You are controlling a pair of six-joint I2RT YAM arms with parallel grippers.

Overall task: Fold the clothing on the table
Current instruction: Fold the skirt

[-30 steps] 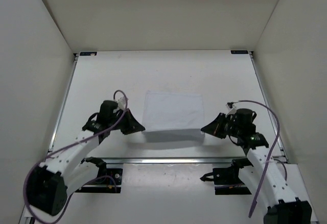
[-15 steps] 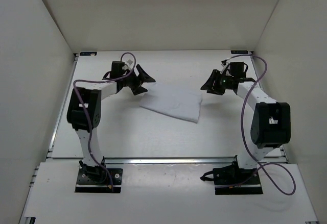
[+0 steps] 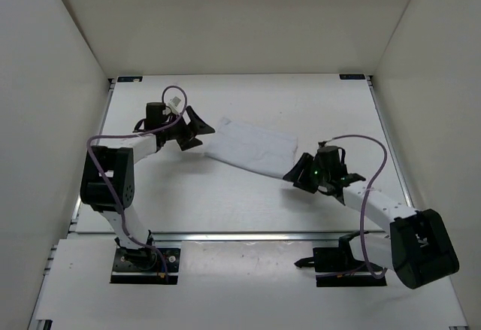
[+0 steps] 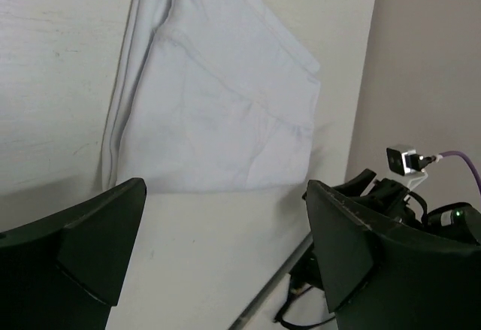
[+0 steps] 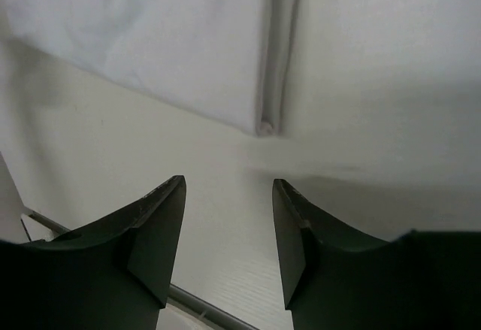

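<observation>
We see the clothing (image 3: 252, 148) lying folded in a flat, slanted band near the middle of the table (image 3: 225, 202), a little toward the far side. Our left gripper (image 3: 200, 128) sits just beside its left end, spread wide with nothing between the jaws. From the left wrist, the cloth lies ahead of the fingers (image 4: 98, 247), apart from them. Our right gripper (image 3: 294, 177) sits just off the cloth's near right corner, its jaws also apart and empty. From the right wrist, we see the folded edge and corner resting on the table beyond the fingertips, not touching them.
</observation>
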